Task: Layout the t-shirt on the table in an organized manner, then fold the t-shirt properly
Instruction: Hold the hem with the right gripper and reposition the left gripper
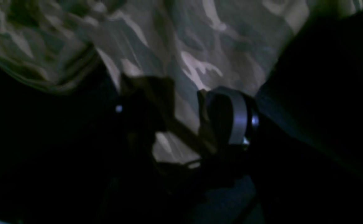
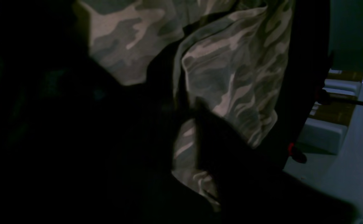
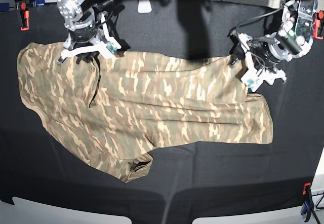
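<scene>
While the camouflage t-shirt (image 3: 142, 112) lies spread but rumpled across the black tabletop (image 3: 202, 193), unfolded, the right hand (image 3: 87, 49) pinches its far edge closed and the left hand (image 3: 253, 69) gapes open at its opposite end.

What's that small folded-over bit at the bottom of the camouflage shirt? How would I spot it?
On the black table lies the camouflage t-shirt. Follow its lower edge to the lowest tip: the flap there curls over, showing a plain, darker inside instead of print.
</scene>
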Robot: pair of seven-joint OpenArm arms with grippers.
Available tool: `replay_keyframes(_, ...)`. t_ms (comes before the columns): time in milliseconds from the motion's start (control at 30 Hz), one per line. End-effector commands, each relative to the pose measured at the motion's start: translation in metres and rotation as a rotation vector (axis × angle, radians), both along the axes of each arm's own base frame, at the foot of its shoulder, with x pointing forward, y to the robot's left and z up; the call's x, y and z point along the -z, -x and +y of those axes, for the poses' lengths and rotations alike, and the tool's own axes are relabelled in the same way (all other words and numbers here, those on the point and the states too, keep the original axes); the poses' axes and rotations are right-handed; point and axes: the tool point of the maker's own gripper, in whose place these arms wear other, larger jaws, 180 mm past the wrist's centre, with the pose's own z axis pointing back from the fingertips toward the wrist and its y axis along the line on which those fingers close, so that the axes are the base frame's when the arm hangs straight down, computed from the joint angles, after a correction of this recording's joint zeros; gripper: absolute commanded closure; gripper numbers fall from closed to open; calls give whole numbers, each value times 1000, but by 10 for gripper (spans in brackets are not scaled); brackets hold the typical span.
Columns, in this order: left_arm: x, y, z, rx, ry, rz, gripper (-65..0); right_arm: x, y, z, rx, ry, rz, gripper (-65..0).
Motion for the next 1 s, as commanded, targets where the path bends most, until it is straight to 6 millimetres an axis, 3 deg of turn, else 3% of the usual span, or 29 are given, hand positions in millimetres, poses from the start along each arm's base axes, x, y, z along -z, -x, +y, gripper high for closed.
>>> replay_keyframes(0, -22, -20, -1, 2, 16, -84, -331, -10, -7, -3, -1, 12, -42, 0)
replay_keyframes(333, -60, -73, 11, -84, 11, -98, -331, -10, -6, -5, 8, 21, -36, 0)
replay_keyframes(600, -27, -85, 7, -188, 242, 198, -330, -10, -6, -5, 8, 21, -35, 0)
replay_keyframes(800, 16, -85, 31, -314, 268, 350, -331, -10, -6, -5, 7, 21, -35, 0)
replay_keyframes(967, 14, -83, 21, -305, 358, 382, -309, -10, -6, -5, 7, 21, -36, 0)
